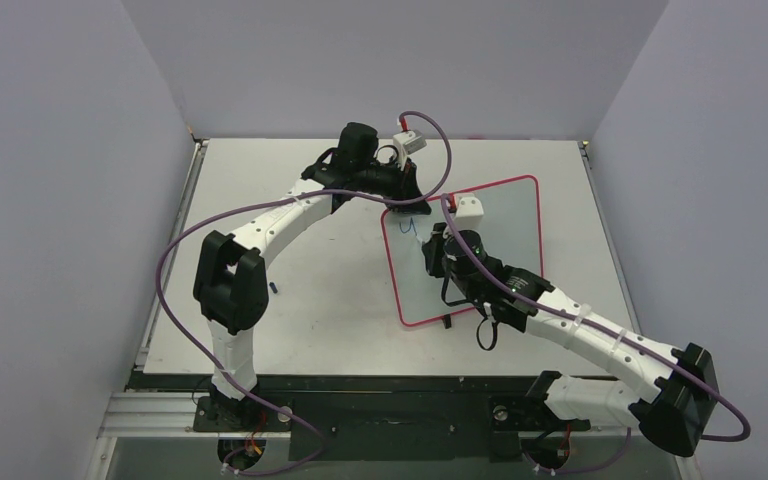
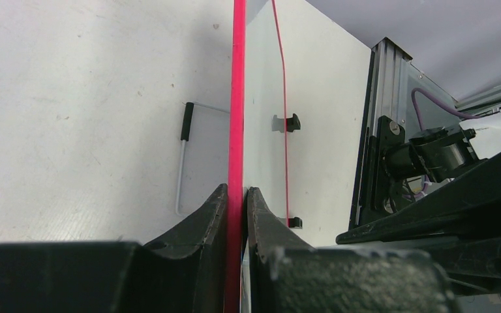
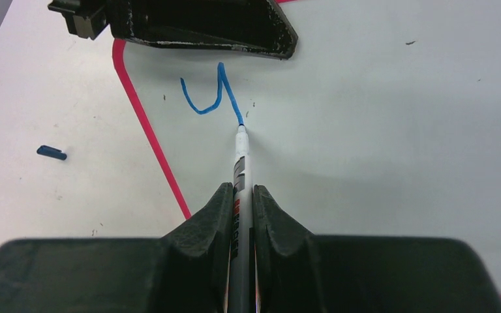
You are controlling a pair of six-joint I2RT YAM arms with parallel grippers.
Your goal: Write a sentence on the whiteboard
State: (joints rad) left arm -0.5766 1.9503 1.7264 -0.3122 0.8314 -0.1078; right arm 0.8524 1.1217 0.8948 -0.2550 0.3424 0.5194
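Clenched, both pairs of jaws have something between them. The left jaws pinch the thin pink-red frame [image 2: 237,98] of the rectangular glossy white whiteboard [image 1: 500,230] with rounded corners. In the left wrist view the frame runs straight up between the two black fingers [image 2: 202,222], which press on it from either side. From above, this grip sits at the board's far left corner, and the board stands tilted up and skewed on the white counter [image 1: 310,300], right of centre. One small black foot [image 1: 447,321] shows at the board's near edge.

The right jaws grip a slim white-barrelled marker pen [image 3: 241,169] with grey and red print. Its barrel is pressed between the two fingers and points away from the wrist. The pen's tip touches the board's white surface [image 3: 365,130] near that same far left corner. It rests at the lower end of the blue handwritten marker lettering [image 3: 209,94], which is only a single hooked stroke, shaped like a u with a tail running down to the tip. The lettering lies just ahead of the right jaws and just below the black body of the left arm's fingers [image 3: 189,26], inside the frame's rounded corner [image 3: 121,59].

A small blue pen cap [image 3: 51,152] lies on the counter left of the board, apart from the frame; the top view shows it near the left arm's elbow [image 1: 274,288].
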